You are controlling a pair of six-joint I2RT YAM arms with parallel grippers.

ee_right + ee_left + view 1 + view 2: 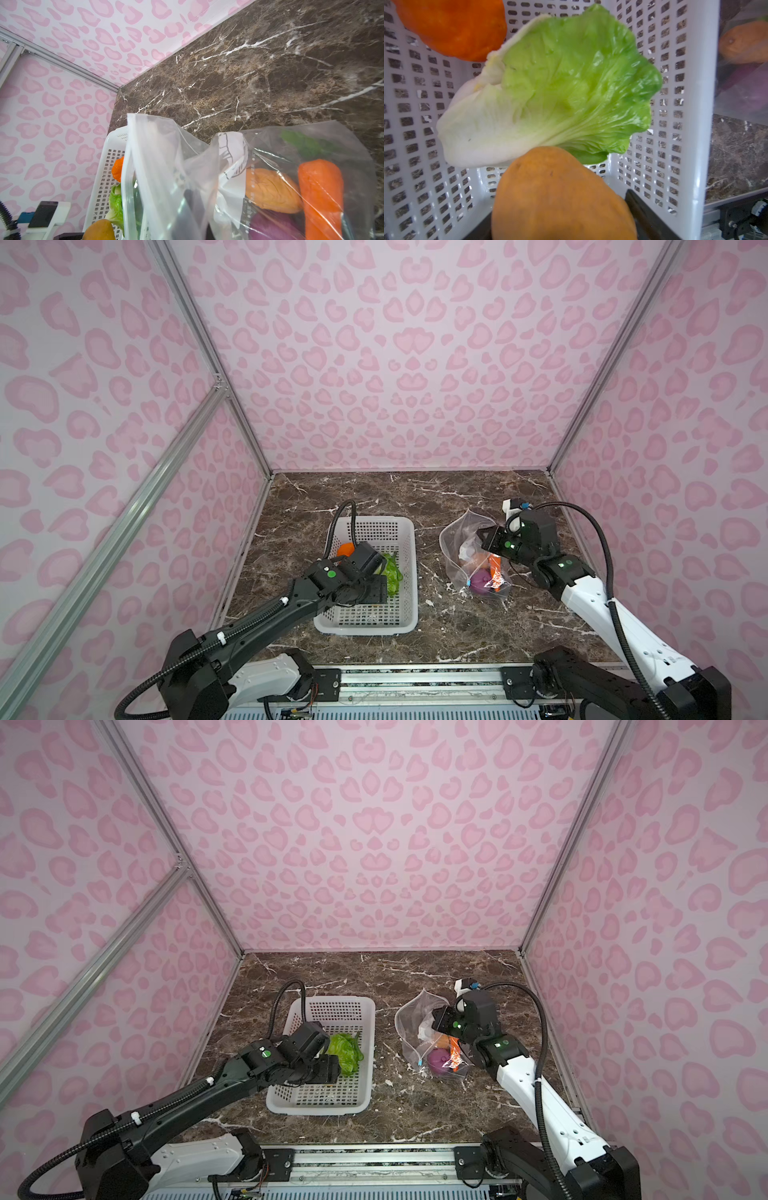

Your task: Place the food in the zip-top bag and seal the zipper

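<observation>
Rail: a metal rail (415,684) runs along the near edge of the tabletop (415,497).
Basket: the white perforated basket (365,626) stands on the tabletop left of centre, its long side running near to far.
Left pincer: the left pincer (380,589) is over the basket, above its nearer half. Its fingers stand wide, one on each flank of the yellow-orange round (560,197), and are closing but not yet pinching that round.
Food in basket: the lettuce (550,93) lies just past the yellow-orange round, toward the basket's right wall in both top views. The orange round (345,549) sits farther back by the left wall. Cannot tell whether it touches the lettuce.
Zip-top bag: the zip-top bag (455,531) is right of the basket and apart from it. Its near end rests on the tabletop and its far end is raised.
Food in bag: the carrot (320,193), the purple onion (274,226) and an orange-brown piece (270,191) lie packed together in the low near end. The carrot is beside the orange-brown piece, and the onion is nearest.
Zipper: the blue slider tab (468,583) sits at the bag's near left corner. The zipper strip (127,166) runs along the edge facing the basket. Cannot tell whether it is sealed.
Print patch: a whitish print patch (232,149) is folded over in the raised plastic.
Right pincer: the right pincer (484,539) is pressed together on the bag's raised far part, holding that plastic off the tabletop.
Back: a pink spotted wall (395,364) closes the far side.
</observation>
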